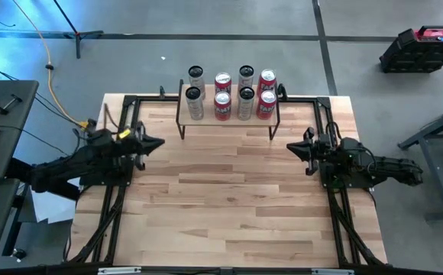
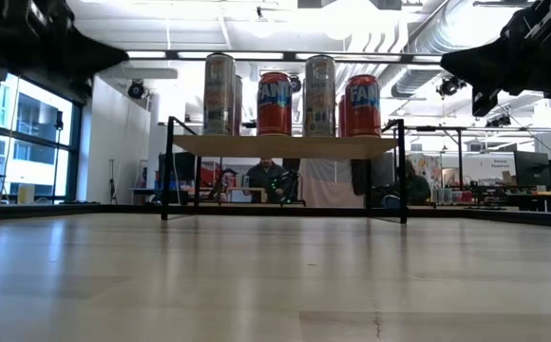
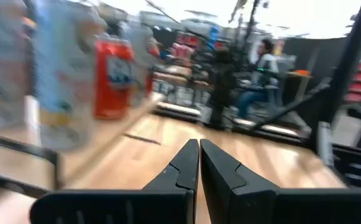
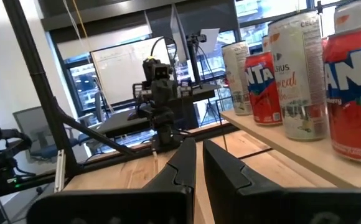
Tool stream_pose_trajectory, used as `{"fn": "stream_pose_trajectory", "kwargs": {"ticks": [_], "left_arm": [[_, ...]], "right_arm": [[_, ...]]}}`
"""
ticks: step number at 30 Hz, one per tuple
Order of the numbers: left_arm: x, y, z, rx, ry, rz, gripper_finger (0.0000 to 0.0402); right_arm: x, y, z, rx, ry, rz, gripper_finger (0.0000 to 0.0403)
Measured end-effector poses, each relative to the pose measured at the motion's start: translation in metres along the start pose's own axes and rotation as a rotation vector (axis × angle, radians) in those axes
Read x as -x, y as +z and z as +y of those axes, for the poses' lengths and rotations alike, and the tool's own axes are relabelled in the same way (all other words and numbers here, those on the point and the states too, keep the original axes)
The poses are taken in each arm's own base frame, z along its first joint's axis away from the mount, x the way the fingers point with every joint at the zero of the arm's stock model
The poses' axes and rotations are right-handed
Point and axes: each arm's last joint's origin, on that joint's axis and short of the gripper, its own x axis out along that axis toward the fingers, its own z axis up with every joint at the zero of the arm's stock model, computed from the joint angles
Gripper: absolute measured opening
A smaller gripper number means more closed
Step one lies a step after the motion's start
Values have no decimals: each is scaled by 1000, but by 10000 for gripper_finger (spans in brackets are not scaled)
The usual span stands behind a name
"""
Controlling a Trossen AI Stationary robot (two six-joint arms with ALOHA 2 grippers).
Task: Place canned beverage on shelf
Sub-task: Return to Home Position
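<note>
Bright room — glaring ceiling lights (image 2: 351,17)

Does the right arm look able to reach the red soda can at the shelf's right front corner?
Probably yes: the red metal soda can stands at the corner of the light wood shelf nearest the right hand, with only bare tabletop between them.
</note>
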Motion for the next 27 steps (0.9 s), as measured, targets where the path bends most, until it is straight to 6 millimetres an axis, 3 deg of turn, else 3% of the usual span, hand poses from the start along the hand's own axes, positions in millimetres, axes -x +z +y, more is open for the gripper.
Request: {"fn": "stream_pose_trajectory", "kwargs": {"ticks": [6, 11, 18, 27], "left_arm": [[-5, -17, -5, 70, -129, 13, 8], [-5, -17, -13, 48, -197, 16, 8], [-9, -44, -16, 40, -164, 80, 8], [-10, -45, -19, -130, -146, 74, 8]], "right_arm": [[0, 1, 1, -14, 18, -7, 16], [0, 1, 0, 22, -4, -11, 16], [0, -6, -3, 149, -52, 54, 16], [1, -14, -5, 211, -63, 144, 16]]}}
